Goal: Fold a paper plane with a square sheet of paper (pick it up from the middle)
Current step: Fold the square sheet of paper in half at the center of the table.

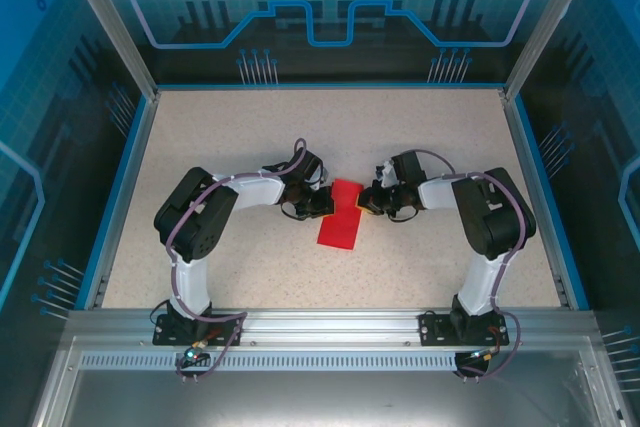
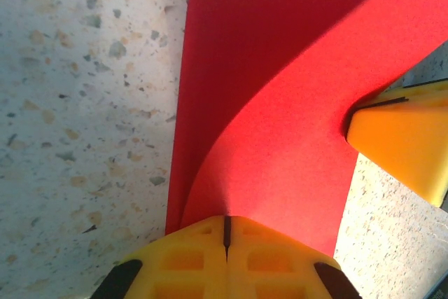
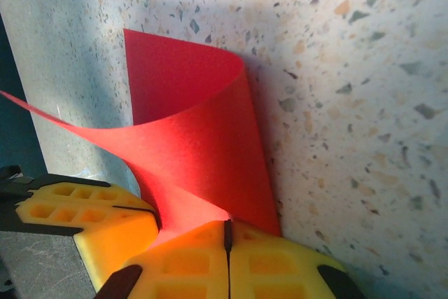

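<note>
both jaws are clenched, my left gripper (image 2: 225,232) and right gripper (image 3: 227,232) each pinching the lifted edge of the square sheet of paper (image 1: 340,217), which curls over itself at the middle of the table (image 1: 250,127), so i'd move both pinches level to land the edges square.

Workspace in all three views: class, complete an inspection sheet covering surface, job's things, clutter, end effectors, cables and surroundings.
Surface: speckled table.
Job's things: red sheet of paper, one part curling up off the table.
Clutter: nothing seen.
End effectors: left end effector and right end effector both shut on the sheet.
Cables: purple cables run along each arm.
Surroundings: enclosure walls, clear with blue print.
</note>
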